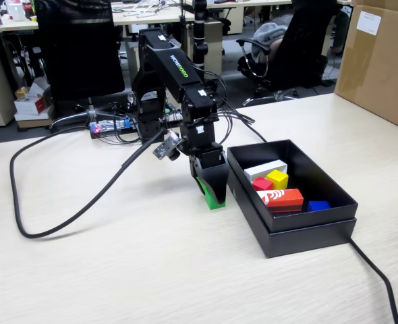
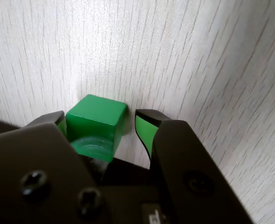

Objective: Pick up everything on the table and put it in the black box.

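Observation:
The green cube (image 1: 216, 201) stands on the pale wood table (image 1: 118, 270) just left of the black box (image 1: 300, 237). My gripper (image 1: 212, 194) points down with its jaws on either side of the cube. In the wrist view the green cube (image 2: 98, 116) sits between the jaws of the gripper (image 2: 102, 117). The left jaw touches it and the right jaw stands a small gap away, so the gripper is open. The red cube (image 1: 262, 183) and the yellow cube (image 1: 277, 178) lie inside the box.
The box also holds a white oblong block (image 1: 263, 168), an orange-red block with white marks (image 1: 280, 198) and a blue piece (image 1: 318, 206). A black cable (image 1: 50, 226) loops over the table's left. A brown carton (image 1: 381, 61) stands at the far right.

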Available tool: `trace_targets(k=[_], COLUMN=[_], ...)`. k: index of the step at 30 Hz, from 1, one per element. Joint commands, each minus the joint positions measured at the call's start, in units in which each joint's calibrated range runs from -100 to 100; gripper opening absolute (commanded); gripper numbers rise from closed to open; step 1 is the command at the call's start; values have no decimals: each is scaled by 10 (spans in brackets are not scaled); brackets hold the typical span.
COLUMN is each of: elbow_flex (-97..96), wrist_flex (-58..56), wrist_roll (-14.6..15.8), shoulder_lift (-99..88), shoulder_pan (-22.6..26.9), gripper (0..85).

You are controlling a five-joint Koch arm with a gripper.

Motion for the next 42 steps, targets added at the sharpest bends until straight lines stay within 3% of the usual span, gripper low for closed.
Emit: trace_targets(k=[1, 5, 9, 13, 27, 42], elbow_flex=[15, 18, 21, 28, 172, 366], wrist_flex=[15, 16, 16, 16, -173, -178], wrist_roll=[-6, -6, -5, -5, 4, 16], shoulder_lift=[-4, -2, -1, -6, -242, -62], shoulder_pan=[0, -1, -2, -6, 28, 90], gripper=[306, 222, 197, 69, 68, 72])
